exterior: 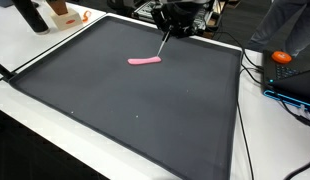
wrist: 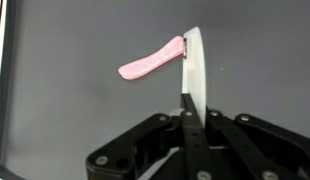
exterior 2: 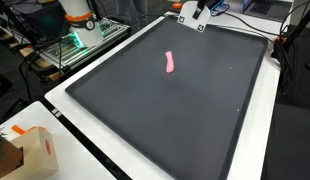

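A pink, slightly curved strip lies flat on the dark mat; both exterior views show it toward the far part of the mat. My gripper is shut on a thin white flat plate that points away from me. The plate's far end is in the air, clear of the strip. In an exterior view the gripper hangs over the mat's far edge, with the plate slanting down toward the strip.
The mat covers most of a white table. An orange object and cables lie off one side. A cardboard box stands at a table corner, and a green-lit device sits beyond the mat.
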Tool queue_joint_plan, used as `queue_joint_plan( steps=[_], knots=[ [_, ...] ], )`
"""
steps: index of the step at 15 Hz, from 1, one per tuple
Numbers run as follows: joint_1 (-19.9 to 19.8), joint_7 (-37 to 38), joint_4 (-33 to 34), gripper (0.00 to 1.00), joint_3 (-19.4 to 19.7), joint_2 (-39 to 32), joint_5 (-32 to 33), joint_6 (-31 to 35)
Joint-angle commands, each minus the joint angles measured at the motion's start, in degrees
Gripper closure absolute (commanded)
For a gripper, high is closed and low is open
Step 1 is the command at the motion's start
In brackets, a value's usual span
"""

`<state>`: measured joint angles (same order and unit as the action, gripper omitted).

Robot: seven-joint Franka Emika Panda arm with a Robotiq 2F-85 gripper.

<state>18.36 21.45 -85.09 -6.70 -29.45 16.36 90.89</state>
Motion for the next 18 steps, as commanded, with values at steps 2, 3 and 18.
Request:
queue_joint_plan(
  steps=[2, 3, 18],
  knots=[
    [-3.2, 0.3, 1.5, 0.99, 2.0, 1.7, -5.2, 0.0],
    [-4.1, 0.3, 1.5, 0.99, 2.4, 2.2, -6.4, 0.1],
    [-19.7, -8.8, -14.7, 0.99, 7.6, 13.0, -26.2, 11.1]
  ],
)
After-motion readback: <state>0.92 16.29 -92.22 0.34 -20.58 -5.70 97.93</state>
